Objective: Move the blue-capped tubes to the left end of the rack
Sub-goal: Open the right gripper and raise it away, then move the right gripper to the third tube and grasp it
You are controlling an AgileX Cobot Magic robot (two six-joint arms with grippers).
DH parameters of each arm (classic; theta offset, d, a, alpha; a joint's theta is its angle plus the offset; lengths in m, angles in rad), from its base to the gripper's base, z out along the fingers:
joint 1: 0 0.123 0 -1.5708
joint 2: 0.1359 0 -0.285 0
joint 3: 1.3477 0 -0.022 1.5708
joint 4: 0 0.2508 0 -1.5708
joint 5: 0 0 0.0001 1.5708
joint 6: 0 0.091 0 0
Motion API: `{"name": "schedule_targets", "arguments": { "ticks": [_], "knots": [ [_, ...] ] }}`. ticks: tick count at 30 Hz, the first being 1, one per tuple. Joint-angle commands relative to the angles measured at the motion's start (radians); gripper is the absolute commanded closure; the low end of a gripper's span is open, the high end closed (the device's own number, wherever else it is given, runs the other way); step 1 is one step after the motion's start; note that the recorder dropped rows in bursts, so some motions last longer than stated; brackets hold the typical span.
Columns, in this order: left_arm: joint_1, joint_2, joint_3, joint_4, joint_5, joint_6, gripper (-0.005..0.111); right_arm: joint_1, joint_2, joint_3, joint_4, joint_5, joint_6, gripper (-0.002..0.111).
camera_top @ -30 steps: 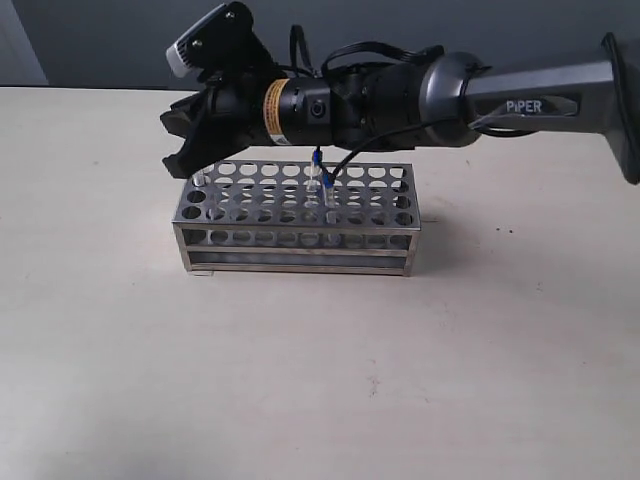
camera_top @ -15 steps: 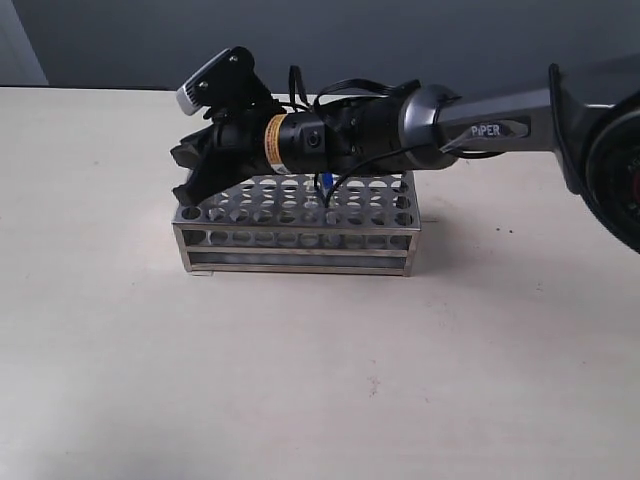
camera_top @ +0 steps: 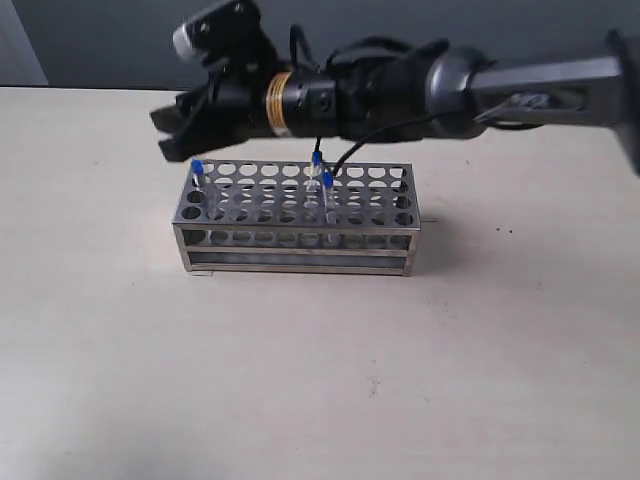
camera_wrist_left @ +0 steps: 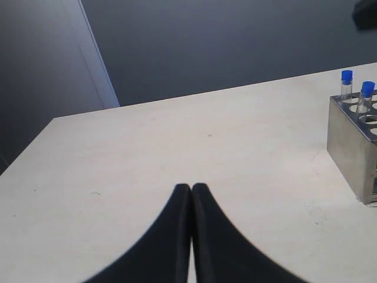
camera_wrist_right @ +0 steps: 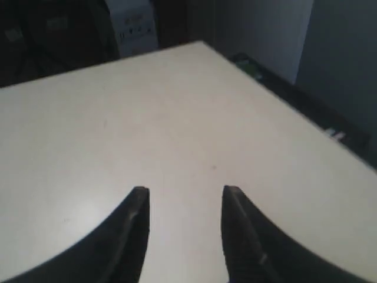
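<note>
The shiny steel rack (camera_top: 297,218) stands on the table. Two blue-capped tubes stand in holes at its left end. Two more blue-capped tubes (camera_top: 316,162) (camera_top: 327,186) stand near the middle. My right gripper (camera_top: 168,135) hovers open just above and behind the left end, holding nothing. Its wrist view shows only bare tabletop between the fingers (camera_wrist_right: 231,194). In the left wrist view, the rack's end (camera_wrist_left: 353,147) carries two blue caps (camera_wrist_left: 347,75) (camera_wrist_left: 367,88). My left gripper (camera_wrist_left: 191,187) is shut and empty, away from the rack.
The right arm's body (camera_top: 440,85) stretches from the right over the back of the rack, with a black cable (camera_top: 345,155) hanging near the middle tubes. The beige table (camera_top: 320,380) ends at a dark wall behind.
The right gripper dipped onto the rack's left end, then rose with its jaws apart. A blue-capped tube now stands uncovered in a left-end hole.
</note>
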State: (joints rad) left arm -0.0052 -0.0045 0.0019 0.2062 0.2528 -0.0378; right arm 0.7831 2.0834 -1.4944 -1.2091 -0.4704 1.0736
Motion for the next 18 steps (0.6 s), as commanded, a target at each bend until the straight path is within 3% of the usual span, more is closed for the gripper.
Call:
{"name": "schedule_targets", "arguments": {
  "ticks": [1,7,10,12,18],
  "knots": [
    [-0.006,0.004,-0.002,-0.004,-0.013,-0.003,0.106,-0.072,-0.214,0.064,-0.084,-0.007,0.028,0.069],
    [-0.006,0.004,-0.002,-0.004,-0.013,-0.003,0.106,-0.213,-0.454,0.445,-0.08,-0.005,-0.004,0.069],
    [-0.006,0.004,-0.002,-0.004,-0.013,-0.003,0.106,-0.225,-0.454,0.602,0.13,0.004,-0.206,0.069],
    [-0.006,0.004,-0.002,-0.004,-0.013,-0.003,0.106,-0.225,-0.424,0.64,0.298,-0.021,-0.365,0.069],
    [-0.006,0.004,-0.002,-0.004,-0.013,-0.003,0.106,-0.225,-0.318,0.642,0.37,-0.111,-0.414,0.069]
  ]
}}
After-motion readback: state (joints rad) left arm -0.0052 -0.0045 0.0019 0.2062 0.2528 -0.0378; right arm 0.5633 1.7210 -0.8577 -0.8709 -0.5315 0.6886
